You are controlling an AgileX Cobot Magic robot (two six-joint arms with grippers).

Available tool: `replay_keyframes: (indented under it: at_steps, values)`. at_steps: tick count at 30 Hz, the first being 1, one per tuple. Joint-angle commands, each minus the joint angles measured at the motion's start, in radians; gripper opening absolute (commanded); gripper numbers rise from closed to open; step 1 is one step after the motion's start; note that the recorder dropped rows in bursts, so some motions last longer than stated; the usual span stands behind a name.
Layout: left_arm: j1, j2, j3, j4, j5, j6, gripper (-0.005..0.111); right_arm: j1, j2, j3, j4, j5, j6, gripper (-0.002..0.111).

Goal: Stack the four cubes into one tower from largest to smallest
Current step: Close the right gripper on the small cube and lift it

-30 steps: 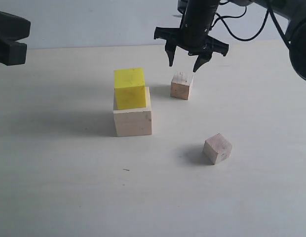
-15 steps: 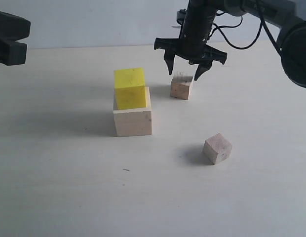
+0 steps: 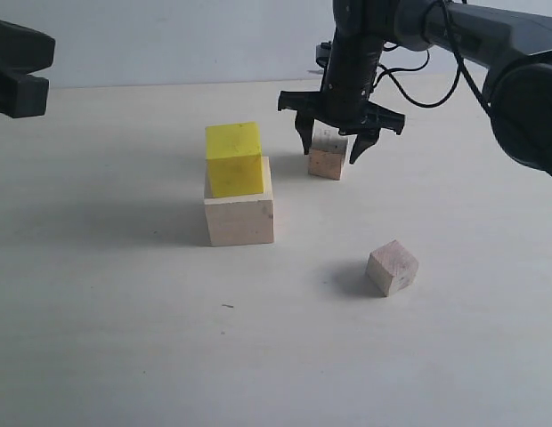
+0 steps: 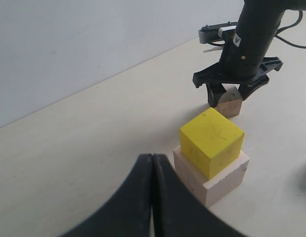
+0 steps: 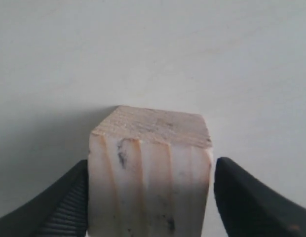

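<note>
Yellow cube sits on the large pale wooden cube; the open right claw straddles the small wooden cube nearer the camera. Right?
No: the exterior view shows the open right claw straddling the farther small bare wooden cube; the nearer small wooden cube lies untouched. The rest holds.

no readable text, labels or numbers

One large pale wooden cube [image 3: 239, 221], one yellow cube [image 3: 234, 158], two small wooden cubes [image 3: 328, 163] [image 3: 392, 268], two end effectors [image 3: 330, 153] [image 4: 152, 165]
</note>
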Motion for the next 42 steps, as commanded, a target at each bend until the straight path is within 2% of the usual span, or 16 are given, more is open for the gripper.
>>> replay_keyframes:
  at_steps: [1, 4, 6, 11, 17, 28, 33, 42]
  values:
    - [-0.006, -0.003, 0.002, -0.003, -0.003, -0.007, 0.000, -0.003, -0.002, -0.007, -0.004, -0.017, -0.009, 0.063]
    - [-0.006, -0.003, 0.002, -0.003, -0.003, -0.007, 0.000, -0.003, -0.002, -0.007, -0.004, -0.010, -0.025, 0.058]
    - [-0.006, -0.003, 0.002, -0.003, -0.003, -0.007, 0.000, -0.003, -0.002, -0.007, -0.004, -0.001, -0.044, 0.051]
    - [-0.006, -0.003, 0.002, -0.003, -0.003, -0.007, 0.000, -0.003, -0.010, -0.007, -0.004, 0.003, -0.103, 0.025]
    - [-0.006, -0.003, 0.002, -0.003, 0.003, -0.007, 0.000, -0.003, -0.050, -0.007, 0.004, 0.003, -0.221, 0.000]
    - [-0.006, -0.003, 0.002, -0.003, 0.005, -0.007, 0.000, -0.003, -0.246, 0.001, 0.034, 0.003, -0.225, 0.000]
    - [-0.006, -0.003, 0.002, -0.003, 0.019, -0.007, 0.000, 0.019, -0.329, 0.106, -0.032, 0.003, -0.222, 0.000]
    - [-0.006, -0.003, 0.002, -0.005, 0.023, -0.007, 0.000, 0.091, -0.487, 0.208, 0.029, 0.003, -0.253, 0.000]
